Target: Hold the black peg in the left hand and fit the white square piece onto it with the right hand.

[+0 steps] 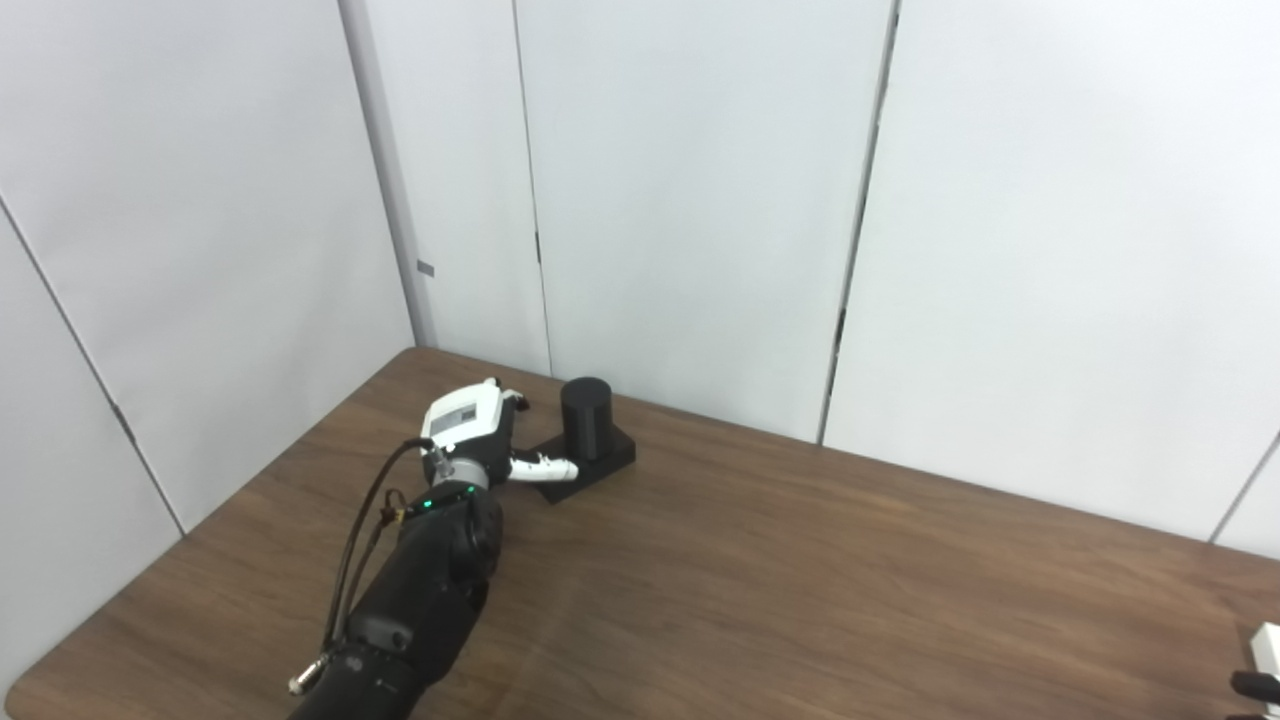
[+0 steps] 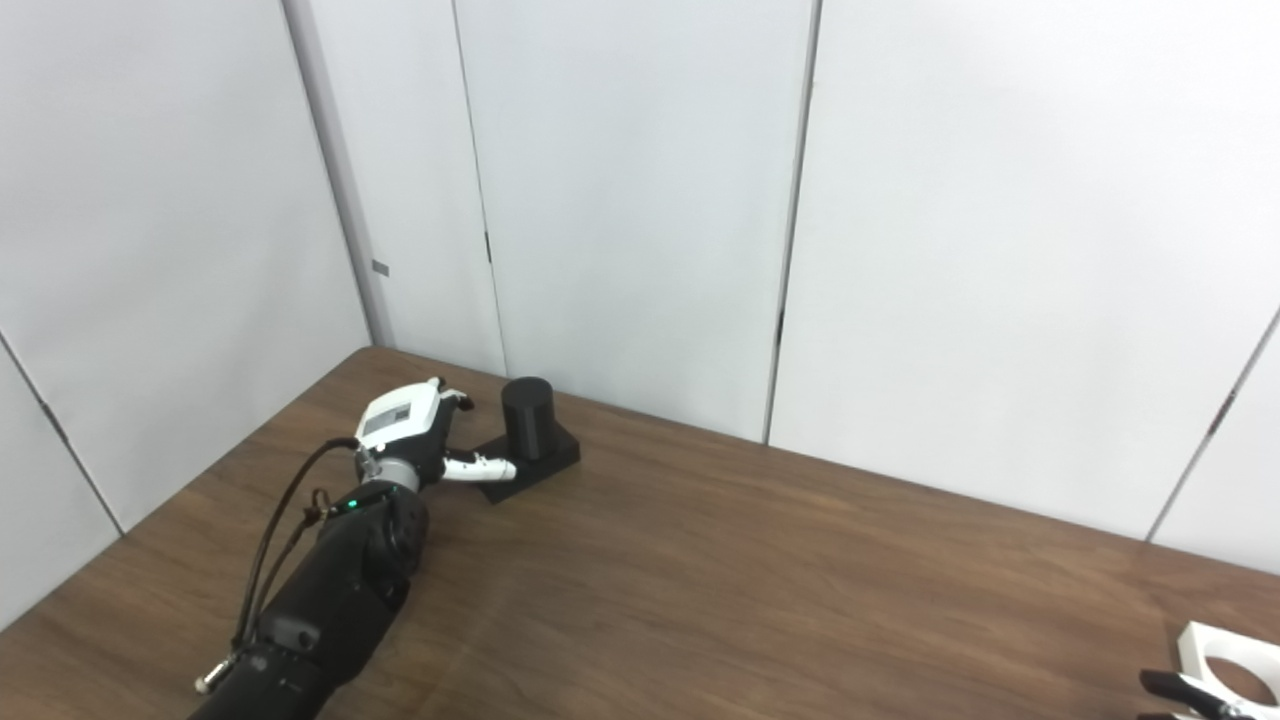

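Black peg (image 2: 527, 417) is seen upright on its base, left of centre. Left hand (image 2: 415, 432) is placed beside it, fingers spread, nothing gripped. White square piece (image 2: 1228, 657) and right hand (image 2: 1180, 690) are cropped lower right; its grip cannot be told. Risk: peg is nudged or tipped by a misplaced thumb.

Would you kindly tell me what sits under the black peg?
The black peg stands upright on a flat black base resting on the table. The left hand covers the base's left part.

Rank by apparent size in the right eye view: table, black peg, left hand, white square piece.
1. table
2. left hand
3. black peg, close to the hand, so unsure
4. white square piece, cropped by the frame edge, so unsure
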Robot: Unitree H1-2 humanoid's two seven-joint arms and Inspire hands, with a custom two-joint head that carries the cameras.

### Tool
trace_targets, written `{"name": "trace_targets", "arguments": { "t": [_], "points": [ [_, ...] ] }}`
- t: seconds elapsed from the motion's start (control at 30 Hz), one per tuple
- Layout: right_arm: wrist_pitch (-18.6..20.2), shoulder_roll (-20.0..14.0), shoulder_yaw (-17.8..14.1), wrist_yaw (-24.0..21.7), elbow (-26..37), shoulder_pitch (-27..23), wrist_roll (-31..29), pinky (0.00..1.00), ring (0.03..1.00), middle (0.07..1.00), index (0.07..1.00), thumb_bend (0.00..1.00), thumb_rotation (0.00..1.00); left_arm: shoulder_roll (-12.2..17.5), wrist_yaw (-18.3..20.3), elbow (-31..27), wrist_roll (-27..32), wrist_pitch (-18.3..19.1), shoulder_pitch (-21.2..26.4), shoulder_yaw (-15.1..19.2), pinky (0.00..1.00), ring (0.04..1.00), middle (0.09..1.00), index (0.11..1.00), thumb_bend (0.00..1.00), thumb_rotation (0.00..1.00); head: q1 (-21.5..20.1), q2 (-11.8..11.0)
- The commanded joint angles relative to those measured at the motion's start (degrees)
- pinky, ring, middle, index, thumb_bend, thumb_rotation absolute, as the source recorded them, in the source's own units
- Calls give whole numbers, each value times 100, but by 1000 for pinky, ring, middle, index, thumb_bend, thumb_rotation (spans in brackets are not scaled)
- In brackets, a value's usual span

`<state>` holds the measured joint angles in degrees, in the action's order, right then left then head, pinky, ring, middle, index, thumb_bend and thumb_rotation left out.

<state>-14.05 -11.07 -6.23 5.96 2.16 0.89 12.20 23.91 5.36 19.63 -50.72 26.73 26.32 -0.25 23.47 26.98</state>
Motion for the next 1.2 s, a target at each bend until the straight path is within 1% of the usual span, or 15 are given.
{"name": "trace_targets", "arguments": {
  "t": [0.0, 0.07, 0.1, 0.2, 0.47, 0.53, 0.67, 0.73, 0.8, 0.83, 0.93, 1.03, 1.07, 1.17],
  "points": [
    [-199, -81, -47, 24, 202, -135, -27, 443, 587, 690, 647, 533, 322, 87, -70, -38, -67, 18, 350, 57, 1000, 1000, 1000, 849, 1000, 549, -5, 15],
    [-188, -79, -46, 24, 216, -133, -20, 445, 586, 691, 649, 524, 312, 81, -75, 15, -29, 18, 361, 48, 1000, 1000, 1000, 849, 1000, 541, -11, 19],
    [-199, -80, -44, 21, 217, -132, -28, 450, 590, 693, 650, 512, 286, 78, -55, 26, -35, 18, 362, 41, 1000, 1000, 1000, 850, 1000, 535, -17, 25],
    [-92, -57, -39, 11, 289, -114, -12, 454, 596, 694, 649, 507, 266, 93, -83, 106, 10, 16, 368, -26, 1000, 1000, 1000, 845, 1000, 532, -37, 35],
    [-46, -20, -28, 23, 357, -85, 24, 456, 597, 695, 650, 501, 244, 94, 9, 254, 35, 17, 389, -114, 1000, 1000, 1000, 840, 1000, 545, -118, 55],
    [-62, -7, -27, 30, 356, -91, 30, 453, 596, 696, 650, 496, 232, 81, -49, 338, 139, 16, 411, -122, 1000, 1000, 1000, 829, 1000, 521, -143, 47],
    [-39, 0, -37, 42, 362, -101, 71, 461, 602, 699, 653, 492, 232, 77, -189, 513, 312, 10, 466, -213, 1000, 1000, 1000, 819, 1000, 475, -198, 23],
    [-43, 4, -49, 44, 373, -99, 56, 465, 605, 701, 658, 470, 167, 71, -251, 560, 398, 5, 489, -241, 1000, 1000, 1000, 814, 1000, 462, -198, 23],
    [-66, 17, -42, 41, 387, -91, 38, 464, 604, 702, 659, 460, 124, 63, -512, 702, 548, -135, 527, -248, 968, 1000, 1000, 797, 1000, 467, -207, 7],
    [-19, 34, -40, 34, 428, -78, 33, 463, 604, 703, 659, 457, 109, 55, -653, 775, 637, -229, 548, -242, 951, 1000, 1000, 788, 1000, 461, -209, 11],
    [21, 56, -37, 20, 494, -53, 10, 461, 598, 701, 652, 475, 150, 47, -986, 1000, 872, -412, 613, -254, 945, 1000, 993, 761, 1000, 438, -211, 21],
    [10, 56, -45, 27, 539, -37, 20, 466, 598, 700, 653, 474, 156, 105, -1057, 1217, 990, -429, 731, -371, 964, 1000, 990, 749, 996, 418, -215, 36],
    [24, 58, -48, 29, 557, -31, 27, 473, 604, 700, 655, 471, 156, 127, -1071, 1264, 1031, -441, 761, -399, 970, 1000, 984, 741, 984, 397, -220, 36],
    [91, 73, -52, 21, 610, -18, 14, 482, 614, 705, 657, 465, 107, 173, -1126, 1367, 1162, -476, 824, -445, 985, 1000, 966, 717, 933, 329, -236, 39]
  ]
}}
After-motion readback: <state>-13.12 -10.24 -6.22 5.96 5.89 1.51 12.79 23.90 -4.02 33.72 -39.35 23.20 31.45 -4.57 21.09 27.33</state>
